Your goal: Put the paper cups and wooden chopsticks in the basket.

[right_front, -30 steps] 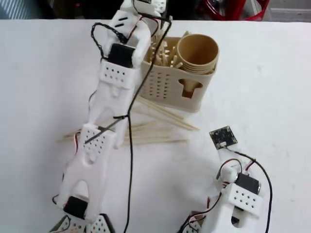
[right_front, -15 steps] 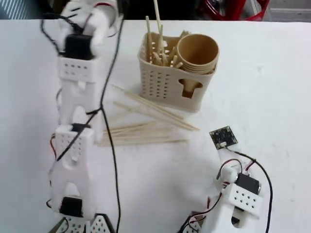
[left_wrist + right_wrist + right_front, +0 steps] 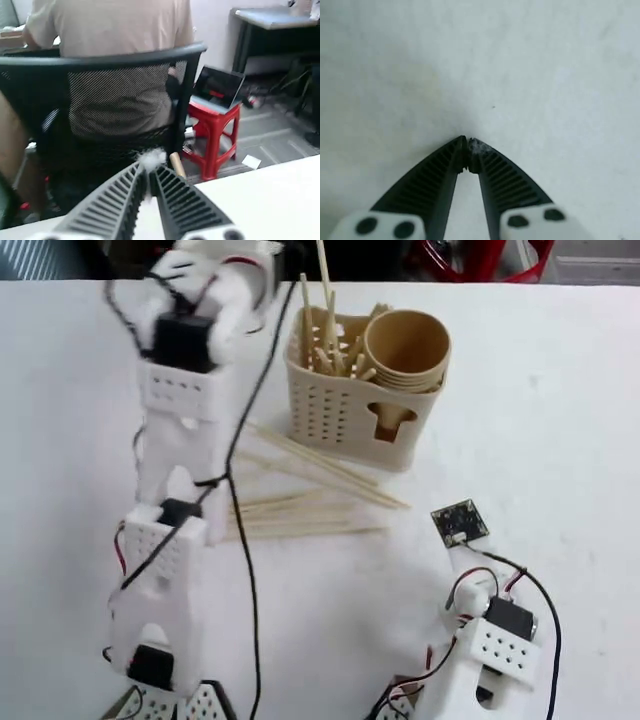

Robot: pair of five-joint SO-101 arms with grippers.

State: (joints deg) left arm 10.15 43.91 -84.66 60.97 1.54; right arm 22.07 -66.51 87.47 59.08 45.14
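Observation:
A cream perforated basket (image 3: 350, 415) stands at the back middle of the white table. It holds a stack of tan paper cups (image 3: 405, 345) and several upright wooden chopsticks (image 3: 322, 335). More chopsticks (image 3: 305, 505) lie loose on the table in front of the basket, partly under my left arm (image 3: 180, 380). That arm stretches up the left side to the far edge, left of the basket. My left gripper (image 3: 148, 172) is shut, raised and pointing past the table edge, with a tan tip (image 3: 176, 165) beside it. My right gripper (image 3: 466, 140) is shut with nothing in it, low over bare table at the front right.
My right arm (image 3: 490, 640) rests at the front right corner, its small camera board (image 3: 460, 523) right of the loose chopsticks. A black cable (image 3: 245, 540) hangs along the left arm. A red stool (image 3: 480, 255) stands beyond the far edge.
My left arm swung off the basket's left side toward the far left, then came back slightly right. Tall chopsticks now show upright in the basket. The right arm kept still.

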